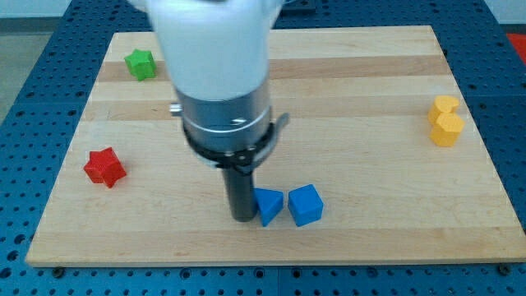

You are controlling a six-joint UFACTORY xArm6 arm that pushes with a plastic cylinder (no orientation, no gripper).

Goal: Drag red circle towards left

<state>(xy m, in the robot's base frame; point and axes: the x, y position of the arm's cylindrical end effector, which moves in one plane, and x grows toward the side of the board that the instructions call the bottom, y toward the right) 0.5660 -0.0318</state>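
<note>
The arm's blurred white and dark body [223, 82] hides the middle of the bench [370, 238], so I cannot tell where the red circle is or how it lies. My tip [243, 219], a bare rod grasping nothing, touches the blue triangular block [269, 205], with the blue cube [305, 205] just beyond and the red star [104, 167] well apart.

The arm's white upper housing [212, 41] is blurred and cut off by the view's top edge. The arm hides part of the counter [370, 90] behind it. My tip [242, 219] covers the left edge of the blue triangular block [269, 205]. No red circle can be made out.
</note>
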